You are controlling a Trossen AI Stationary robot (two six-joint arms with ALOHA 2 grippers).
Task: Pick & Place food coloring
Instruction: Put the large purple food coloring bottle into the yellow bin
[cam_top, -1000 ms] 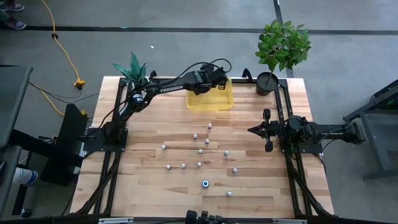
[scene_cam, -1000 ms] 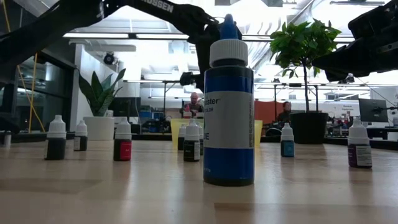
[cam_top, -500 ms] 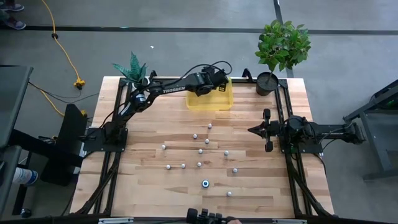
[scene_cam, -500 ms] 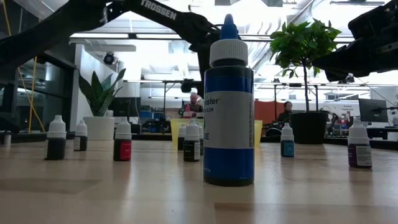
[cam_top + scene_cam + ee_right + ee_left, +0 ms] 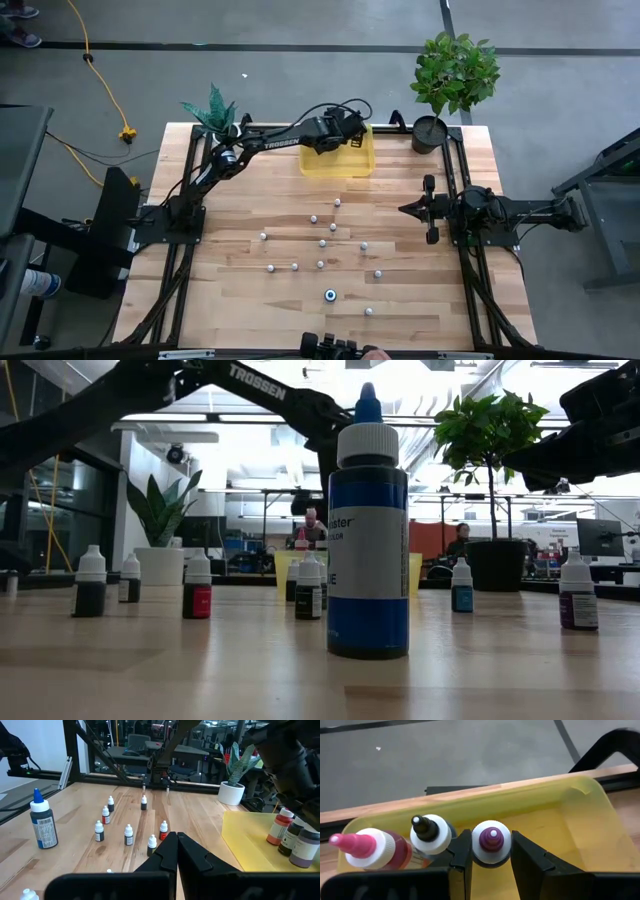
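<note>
Three food coloring bottles sit in the yellow tray (image 5: 580, 815), the left claw (image 5: 491, 851) pinching the purple-capped bottle (image 5: 491, 841).

1. "TROSSEN" stands in white capitals on the left arm (image 5: 255, 380), readable in the low view.
2. The big blue bottle (image 5: 367, 530) carries a white label with the partial letters "ster" and, lower down, a large "E".
</note>
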